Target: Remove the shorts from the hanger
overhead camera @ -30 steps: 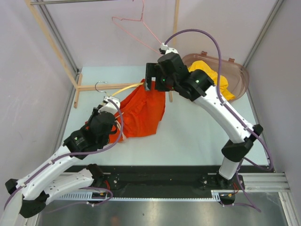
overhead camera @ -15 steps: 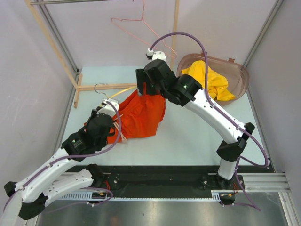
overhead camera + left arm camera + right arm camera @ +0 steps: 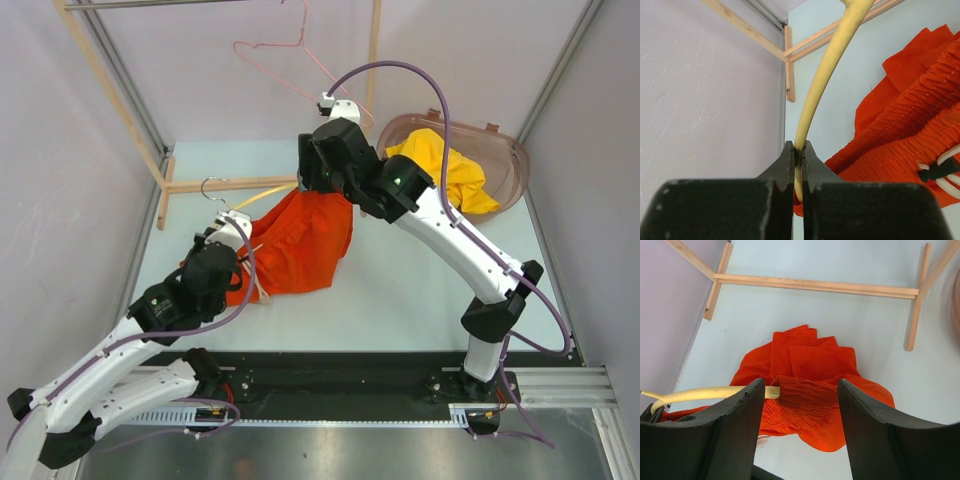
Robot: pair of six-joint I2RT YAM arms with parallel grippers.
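Note:
The orange-red shorts [image 3: 300, 245] hang on a yellow hanger [image 3: 268, 194], their gathered waistband [image 3: 805, 392] wrapped over the hanger's end. My left gripper [image 3: 243, 230] is shut on the yellow hanger [image 3: 812, 100] near its bend, with the shorts [image 3: 910, 130] and the pale drawstring [image 3: 946, 165] to its right. My right gripper [image 3: 312, 184] is open. Its fingers [image 3: 737, 427] straddle the waistband from above without touching it. The hanger [image 3: 710, 392] runs out to the left. The yellow shorts [image 3: 450, 170] lie in the brown basket [image 3: 505, 145].
A wooden rack frame [image 3: 200, 185] stands at the back left, and its rails [image 3: 815, 285] lie behind the shorts. A pink wire hanger [image 3: 285, 48] hangs up at the back. The purple wall [image 3: 705, 100] is close on the left.
My right arm has moved only slightly left, staying by the hanger's end, jaws open around the waistband. The shorts have shifted slightly. The left gripper has held its grip.

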